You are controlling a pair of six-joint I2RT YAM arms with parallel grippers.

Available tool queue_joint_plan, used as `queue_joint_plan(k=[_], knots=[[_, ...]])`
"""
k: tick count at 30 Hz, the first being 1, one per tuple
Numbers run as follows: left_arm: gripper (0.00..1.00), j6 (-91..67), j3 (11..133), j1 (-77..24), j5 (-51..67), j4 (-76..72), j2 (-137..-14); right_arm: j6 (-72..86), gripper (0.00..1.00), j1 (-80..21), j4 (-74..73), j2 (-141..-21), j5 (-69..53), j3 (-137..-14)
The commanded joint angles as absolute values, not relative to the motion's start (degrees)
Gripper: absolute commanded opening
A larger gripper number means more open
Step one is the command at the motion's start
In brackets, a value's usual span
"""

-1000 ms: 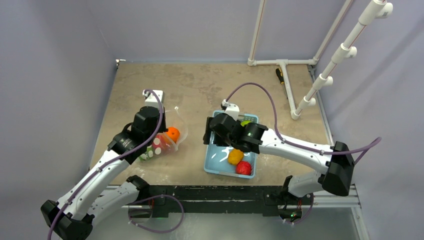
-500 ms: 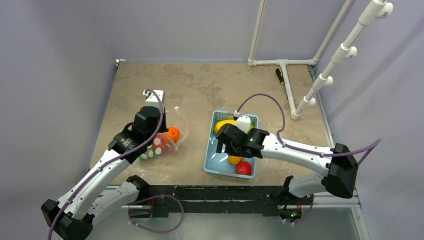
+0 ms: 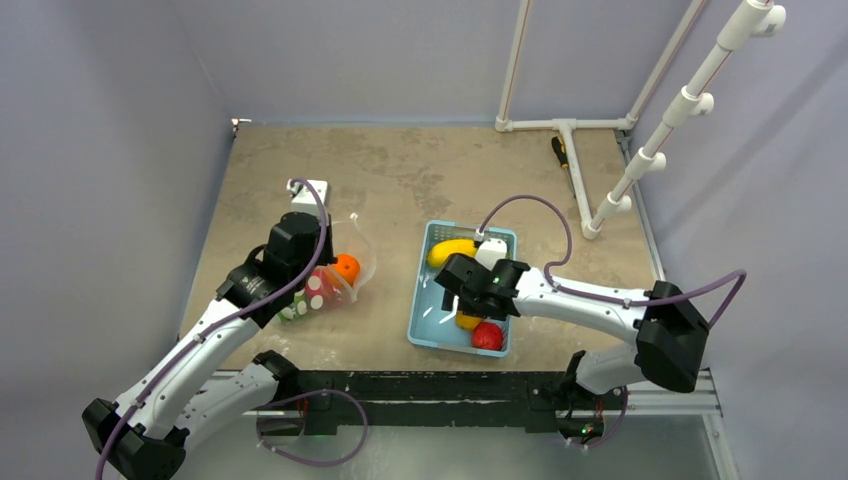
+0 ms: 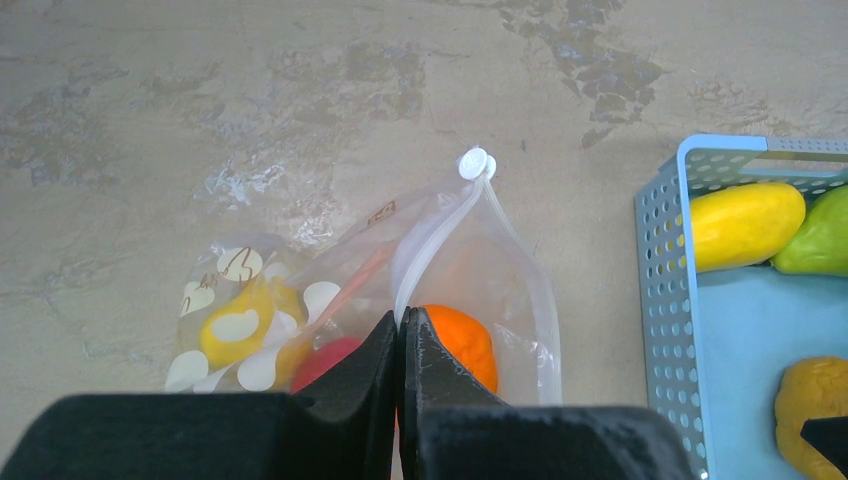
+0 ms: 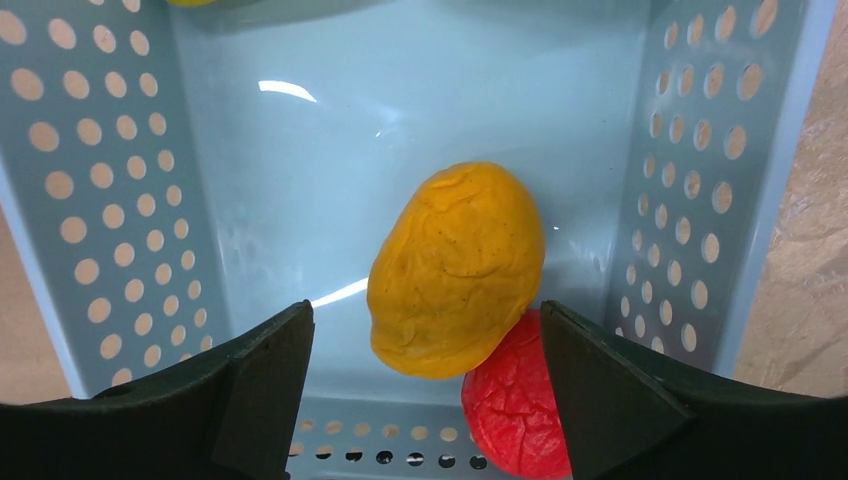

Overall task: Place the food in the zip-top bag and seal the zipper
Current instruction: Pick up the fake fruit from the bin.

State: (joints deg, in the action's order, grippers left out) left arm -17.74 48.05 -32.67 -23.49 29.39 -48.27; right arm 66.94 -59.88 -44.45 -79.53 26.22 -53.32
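- Our left gripper (image 4: 402,328) has its fingers clenched together on the mouth edge of the zip-top bag (image 4: 505,262), right where the zipper (image 4: 432,243) runs down between the tips.
- The bag lies on the table (image 3: 400,170), on the left side and well apart from the light-blue basket (image 3: 416,312). Its white slider tab (image 4: 475,163) sits at the far end of the zipper.
- Through the clear plastic we see an orange fruit (image 4: 458,340) just beside the fingertips. A yellow fruit (image 4: 232,330) and a red fruit (image 4: 325,362) lie deeper in, behind the white dots.
- Our right gripper (image 5: 425,325) hangs inside the basket with its fingers spread wide and grasping nothing.
- Those fingers straddle an orange-yellow lumpy fruit (image 5: 455,265) on the basket floor. The left finger stands clear of it and the right one is close beside it.
- A red lumpy fruit (image 5: 510,405) touches the orange-yellow one, tucked against the basket's near wall.
- At the far end of the basket lie a long yellow fruit (image 4: 745,225) and a green fruit (image 4: 815,235), touching each other.
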Motion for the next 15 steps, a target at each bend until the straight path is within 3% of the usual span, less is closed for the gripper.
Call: queue_joint_plan(k=[1,10,15], knots=[[0.0,-16.88,48.08,-32.69,-22.76,26.97,-48.26,68.52,0.85,-59.25,-45.18,-80.7,27.36,-52.93],[0.0,-16.88,48.09,-32.69,-22.74,27.06,-48.01,67.45,0.86,-58.8,-41.86,-84.75,26.22,-52.49],[0.0,-16.87,48.09,-32.68,-22.76,26.92,-47.99,66.25,0.77,-58.8,-40.25,-85.66,25.8,-52.76]])
